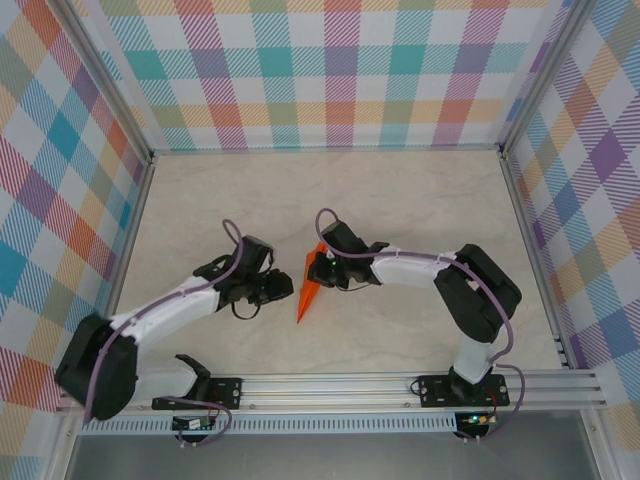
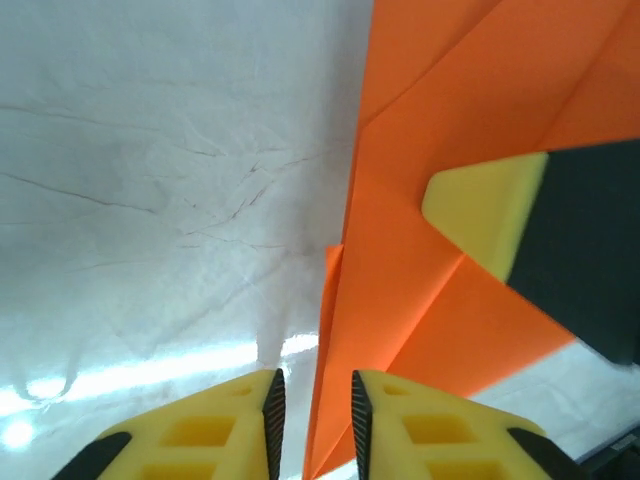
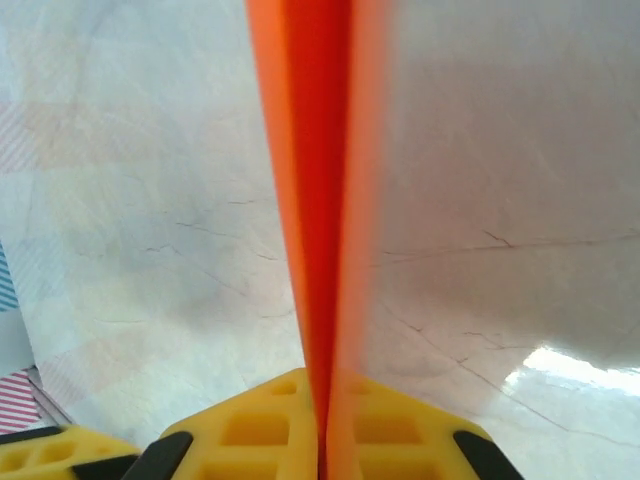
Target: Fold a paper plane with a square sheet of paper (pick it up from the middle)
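Overhead cam: the paper plane point(image 1: 307, 292) sits a bit below the middle of the frame, a slim orange dart with its tip pointing toward the bottom, held by the right gripper only.

The right wrist cam adds what the overhead can't: the right gripper point(image 3: 322, 430) is clamped tight on the plane point(image 3: 320, 200), seen edge-on as 1 thin orange strip running up the middle of the frame.

The left wrist cam shows the flat folded face point(image 2: 420, 330) filling the right half. The left gripper point(image 2: 315, 430) has its jaws a crack apart with the paper's edge sitting in the gap, and a sliver of table shows beside the paper, so not pinched. 1 yellow pad point(image 2: 478, 212) of the other gripper presses the paper at right.

Lots of bare table point(image 1: 400, 200) above and to both sides, with the checked walls point(image 1: 340, 70) well away.

Both arms bend inward at the elbow, left gripper point(image 1: 268, 291) and right gripper point(image 1: 322, 272) nearly facing each other.
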### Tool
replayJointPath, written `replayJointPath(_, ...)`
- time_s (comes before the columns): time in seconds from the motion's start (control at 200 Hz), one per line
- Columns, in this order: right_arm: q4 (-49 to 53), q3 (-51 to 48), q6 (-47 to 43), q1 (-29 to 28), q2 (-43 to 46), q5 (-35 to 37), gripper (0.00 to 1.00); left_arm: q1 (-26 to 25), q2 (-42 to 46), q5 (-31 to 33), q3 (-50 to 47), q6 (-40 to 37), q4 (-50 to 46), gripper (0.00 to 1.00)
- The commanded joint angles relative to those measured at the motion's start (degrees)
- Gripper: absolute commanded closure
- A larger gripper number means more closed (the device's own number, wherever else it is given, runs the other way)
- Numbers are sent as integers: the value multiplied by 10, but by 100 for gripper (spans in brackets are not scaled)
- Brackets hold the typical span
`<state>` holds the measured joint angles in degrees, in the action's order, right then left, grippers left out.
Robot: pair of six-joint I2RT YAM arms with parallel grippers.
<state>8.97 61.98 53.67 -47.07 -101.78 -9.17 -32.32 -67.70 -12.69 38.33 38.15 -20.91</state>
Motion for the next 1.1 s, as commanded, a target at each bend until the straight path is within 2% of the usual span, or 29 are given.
replayJointPath(0.0, 261, 94, -112, -10, 29, 85, 92, 14, 86, 62, -33, 7, -59, 69)
replayJointPath(0.115, 497, 212, -141, -24, -3, 227, 90, 30, 176, 81, -68, 19, -90, 66)
replayJointPath(0.21, 641, 289, -142, -48, -43, 339, 89, 38, 229, 91, -88, 22, -112, 63)
replayJointPath(0.27, 717, 336, -135, -63, -81, 392, 88, 39, 251, 125, -87, 25, -145, 63)
replayJointPath(0.35, 791, 396, -112, -79, -143, 428, 88, 40, 283, 175, -85, 43, -185, 62)
replayJointPath(0.455, 820, 477, -112, -107, -241, 423, 86, 40, 338, 213, -89, 64, -211, 59)
replayJointPath(0.645, 811, 655, -121, -154, -384, 345, 78, 41, 403, 250, -92, 78, -257, 55)
replayJointPath(0.73, 752, 685, -133, -159, -403, 258, 74, 41, 406, 254, -89, 79, -270, 54)
replayJointPath(0.79, 677, 656, -144, -160, -379, 190, 65, 41, 405, 251, -90, 80, -268, 53)
replayJointPath(0.845, 620, 619, -147, -159, -342, 156, 54, 42, 401, 247, -91, 80, -265, 53)
replayJointPath(1.01, 491, 439, -139, -149, -166, 156, 20, 42, 386, 215, -92, 76, -234, 51)
replayJointPath(1.095, 414, 318, -126, -131, -72, 145, 13, 42, 365, 176, -97, 76, -194, 50)
